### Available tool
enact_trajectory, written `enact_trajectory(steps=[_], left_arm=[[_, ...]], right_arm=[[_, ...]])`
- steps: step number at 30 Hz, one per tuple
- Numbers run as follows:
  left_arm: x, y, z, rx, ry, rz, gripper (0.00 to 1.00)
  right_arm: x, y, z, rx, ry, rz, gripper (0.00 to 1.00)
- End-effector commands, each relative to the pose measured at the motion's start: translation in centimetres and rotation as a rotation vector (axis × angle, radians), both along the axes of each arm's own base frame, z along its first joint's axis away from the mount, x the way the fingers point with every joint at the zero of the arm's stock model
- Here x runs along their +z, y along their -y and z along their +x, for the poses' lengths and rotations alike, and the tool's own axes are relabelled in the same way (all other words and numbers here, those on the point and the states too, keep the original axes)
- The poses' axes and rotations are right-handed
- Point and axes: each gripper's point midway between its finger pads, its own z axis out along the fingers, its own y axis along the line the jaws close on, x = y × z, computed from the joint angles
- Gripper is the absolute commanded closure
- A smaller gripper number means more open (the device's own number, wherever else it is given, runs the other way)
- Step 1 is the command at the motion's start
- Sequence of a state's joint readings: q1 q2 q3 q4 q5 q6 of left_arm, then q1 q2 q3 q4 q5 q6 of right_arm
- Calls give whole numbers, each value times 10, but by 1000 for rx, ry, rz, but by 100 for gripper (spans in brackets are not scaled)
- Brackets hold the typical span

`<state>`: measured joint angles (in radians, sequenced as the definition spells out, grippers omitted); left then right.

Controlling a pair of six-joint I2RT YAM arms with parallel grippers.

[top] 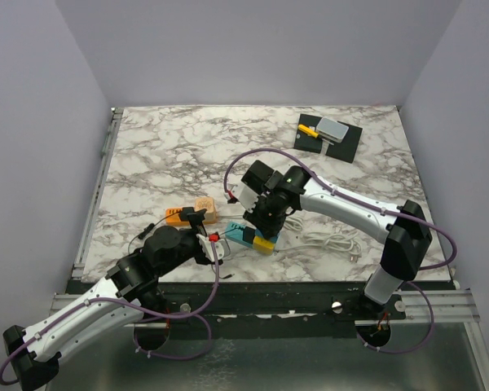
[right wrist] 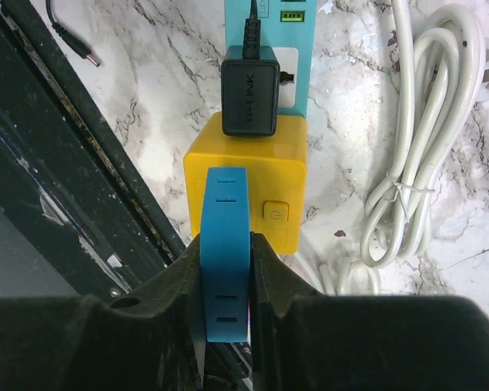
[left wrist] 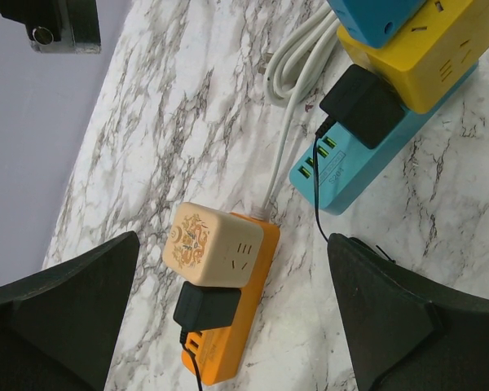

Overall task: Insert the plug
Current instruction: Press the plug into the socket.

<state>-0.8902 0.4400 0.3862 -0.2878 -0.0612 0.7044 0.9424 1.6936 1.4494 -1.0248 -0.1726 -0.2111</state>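
Note:
My right gripper is shut on a blue plug block, its fingers pressed flat on both sides. The block hangs right over a yellow socket cube; I cannot tell if they touch. The cube sits on a teal power strip beside a black adapter. From above, the right gripper is over the yellow cube. My left gripper is open and empty above an orange power strip, which carries a beige cube and a black adapter.
A coiled white cord lies right of the teal strip. The table's dark front rail runs close in front of the strip. A black mat with a grey block sits at the far right. The left gripper hovers near the front edge.

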Motion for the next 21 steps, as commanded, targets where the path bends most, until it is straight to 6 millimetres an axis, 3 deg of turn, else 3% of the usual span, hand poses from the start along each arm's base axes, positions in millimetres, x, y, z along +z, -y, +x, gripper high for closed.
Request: enact_trajectory(steps=[1,21], left_arm=[[13,0,1,2,13,-18,1],[13,0,1,1,13,-19,1]], right_arm=[[-18,5,4,14,3,-62,99],[-53,20,-12,25,-78,-132,99]])
